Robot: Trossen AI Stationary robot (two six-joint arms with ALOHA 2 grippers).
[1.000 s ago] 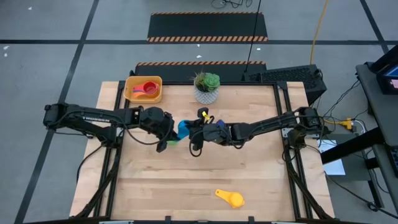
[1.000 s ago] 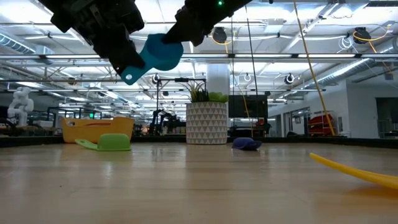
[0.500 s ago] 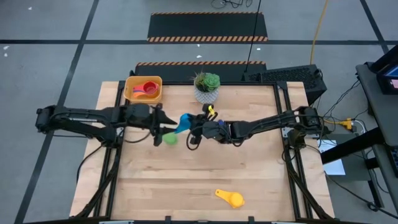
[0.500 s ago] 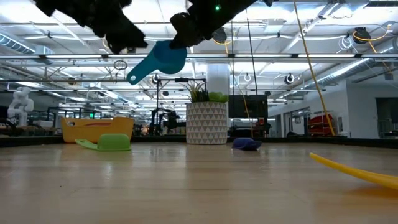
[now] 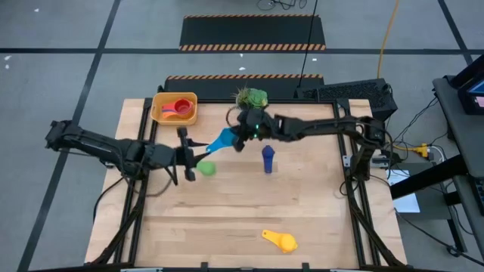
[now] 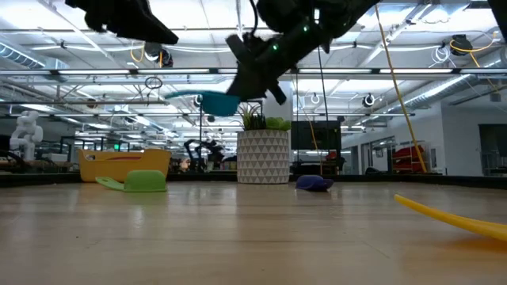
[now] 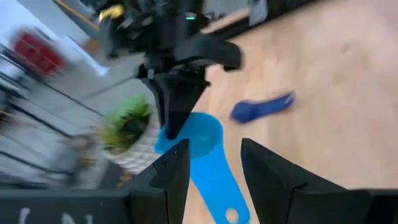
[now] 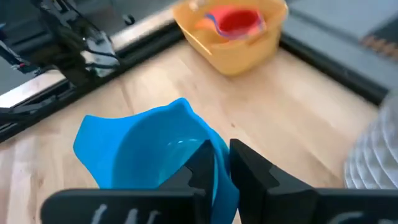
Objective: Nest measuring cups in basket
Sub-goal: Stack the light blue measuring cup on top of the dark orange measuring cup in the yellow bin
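My right gripper (image 5: 240, 137) is shut on the light blue measuring cup (image 5: 221, 141) in the air, right of the yellow-orange basket (image 5: 158, 112). A red cup (image 5: 181, 106) and an orange cup (image 5: 169, 112) lie in the basket. My left gripper (image 5: 184, 152) is open and hangs just above the blue cup's handle end (image 7: 225, 205), apart from it. The green cup (image 5: 206, 168) rests upside down on the table beside it. The dark blue cup (image 5: 267, 159) and the yellow cup (image 5: 280, 240) lie on the wood. My right gripper pinches the light blue cup's bowl wall (image 8: 219, 155), at the side away from the handle, with one finger (image 8: 202, 163) inside the bowl and the other (image 8: 247, 167) outside. It comes from the table's right. The cup is lifted clear and about level (image 6: 214, 101), handle pointing left.
The white pot with the green plant (image 5: 255, 99) stands at the far edge, right behind my right gripper. The basket sits at the far left corner. The near half of the table holds only the yellow cup.
My left gripper has let go of the blue cup's handle and drawn back toward the table's left. My right gripper has carried the cup toward the far edge. The cup has swung from handle-down to about level. The dark blue cup, which the right arm covered before, now shows.
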